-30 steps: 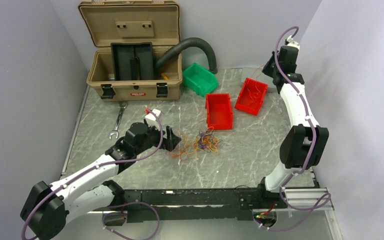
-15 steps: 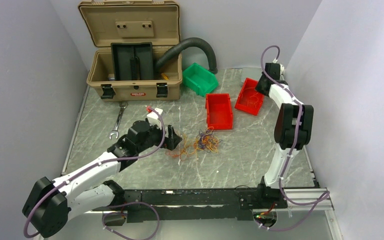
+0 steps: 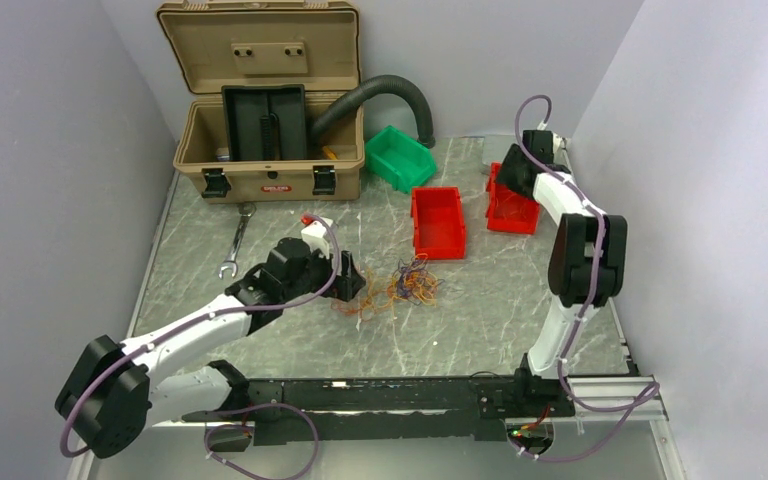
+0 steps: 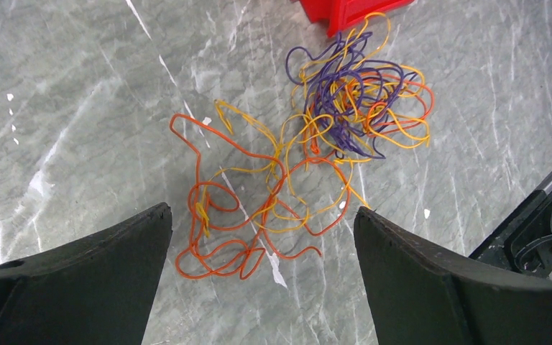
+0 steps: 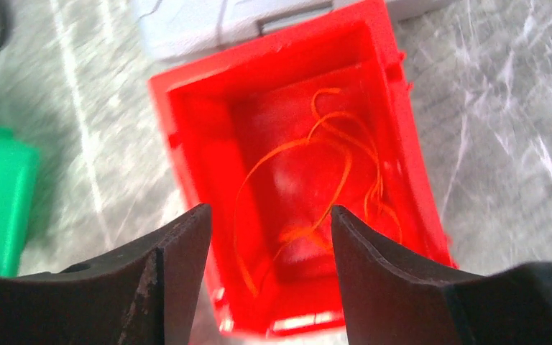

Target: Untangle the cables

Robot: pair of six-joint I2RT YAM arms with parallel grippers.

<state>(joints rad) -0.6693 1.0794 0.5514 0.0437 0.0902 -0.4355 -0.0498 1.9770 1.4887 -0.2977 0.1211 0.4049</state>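
The cables (image 3: 407,284) lie as one loose tangle of thin orange, yellow and purple wires on the marble table; in the left wrist view the tangle (image 4: 330,108) spreads just ahead of my fingers. My left gripper (image 3: 351,279) (image 4: 262,212) hovers at the tangle's left end, open, nothing between its fingers. At the back right my right gripper (image 3: 508,186) (image 5: 269,215) hangs open over a red bin (image 3: 513,212) (image 5: 187,136). A few orange cables (image 5: 345,154) lie loose in that bin, below the jaws.
A second red bin (image 3: 437,222) stands beside the tangle and a green bin (image 3: 400,157) (image 5: 0,194) behind it. An open tan toolbox (image 3: 260,130), a black corrugated hose (image 3: 380,90) and a wrench (image 3: 235,240) occupy the back left.
My right arm has swung down over the right red bin and its jaws have opened; the bin has turned slightly. My left gripper has barely moved.
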